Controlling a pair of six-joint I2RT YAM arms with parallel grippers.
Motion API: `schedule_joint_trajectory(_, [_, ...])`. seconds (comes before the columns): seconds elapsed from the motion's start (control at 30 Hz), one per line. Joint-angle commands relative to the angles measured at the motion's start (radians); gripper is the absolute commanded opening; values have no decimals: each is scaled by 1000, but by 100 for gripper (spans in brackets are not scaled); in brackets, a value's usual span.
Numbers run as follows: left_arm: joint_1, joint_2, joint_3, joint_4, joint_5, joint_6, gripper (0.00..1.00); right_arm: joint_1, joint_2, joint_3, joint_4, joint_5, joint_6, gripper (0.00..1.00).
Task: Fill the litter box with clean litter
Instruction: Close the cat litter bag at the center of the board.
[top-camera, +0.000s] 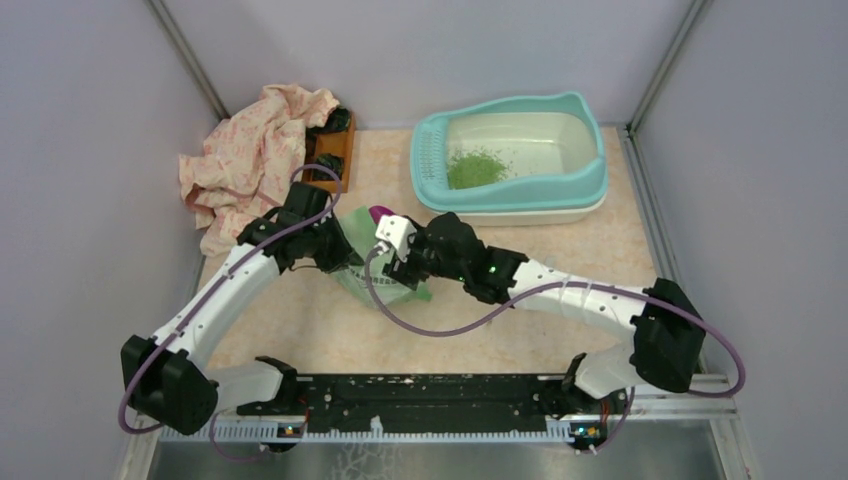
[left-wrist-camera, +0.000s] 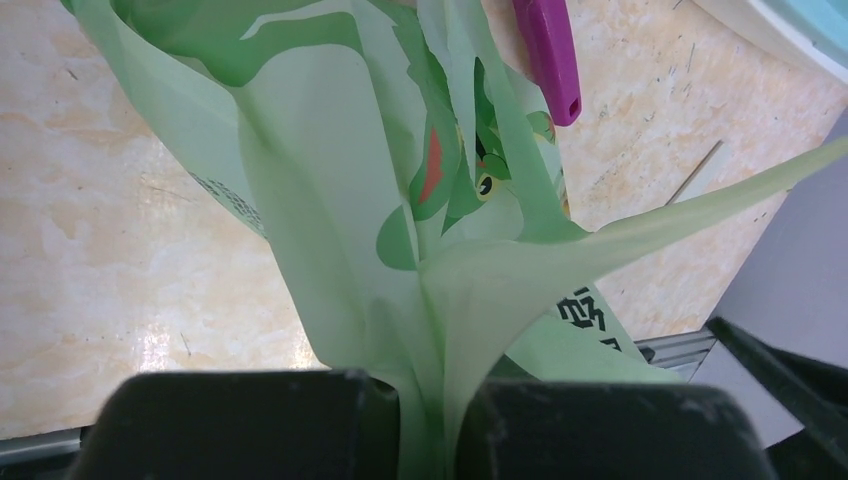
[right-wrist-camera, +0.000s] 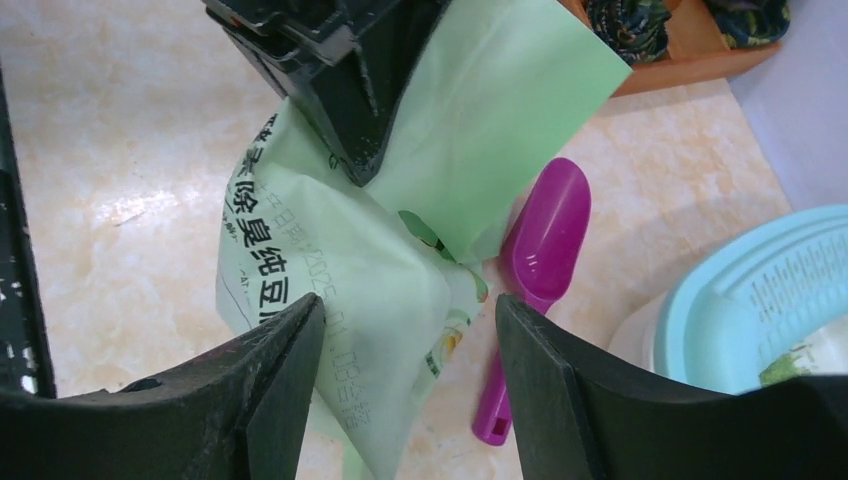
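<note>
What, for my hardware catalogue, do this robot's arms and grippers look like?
The left arm and right arm have white shells with black joints and a purple cable along each. The left shell shows a row of dark dots; the right carries a green light. The left gripper and right gripper have black fingers.

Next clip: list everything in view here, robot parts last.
litter box: one, teal rim, cream basin, far right of table
clean litter: one small pile, green, in the litter box near its perforated end
bag: one, pale green printed plastic, mid-table
scoop: one, purple, on the table beside the bag
cloth: one, pink patterned, crumpled, far left
wooden tray: one, brown, beside the cloth
table: one, beige marbled
left gripper: black, shut on the bag
right gripper: black, open, at the bag
</note>
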Motion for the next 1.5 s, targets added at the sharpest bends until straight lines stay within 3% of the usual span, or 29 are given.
schedule_joint_trajectory(0.0, [21, -44, 17, 40, 38, 17, 0, -112, -87, -24, 3, -142, 129, 64])
schedule_joint_trajectory(0.17, [37, -43, 18, 50, 53, 45, 0, -342, -141, -125, 153, -658, 445, 63])
schedule_joint_trajectory(0.3, [40, -35, 16, 55, 64, 51, 0, -364, -81, -118, 228, -825, 569, 62])
schedule_joint_trajectory(0.53, [41, -35, 14, 62, 72, 55, 0, -364, -6, -116, 418, -933, 773, 61])
schedule_joint_trajectory(0.8, [42, -27, 10, 77, 82, 55, 0, -362, 21, -73, 284, -866, 717, 56])
schedule_joint_trajectory(0.97, [44, -21, 1, 90, 89, 53, 0, -361, 62, -63, 327, -905, 789, 40])
schedule_joint_trajectory(1.07, [44, -19, -1, 96, 92, 53, 0, -352, 97, -54, 336, -924, 822, 35])
schedule_joint_trajectory(1.1, [45, -21, -2, 98, 93, 53, 0, -352, 108, -55, 350, -935, 842, 28])
schedule_joint_trajectory(1.23, [51, -24, -3, 100, 85, 59, 0, -353, 147, -86, 552, -1013, 1032, 0])
schedule_joint_trajectory(1.47, [90, -61, -18, 81, 61, 76, 0, -353, 232, -195, 1004, -1121, 1512, 0])
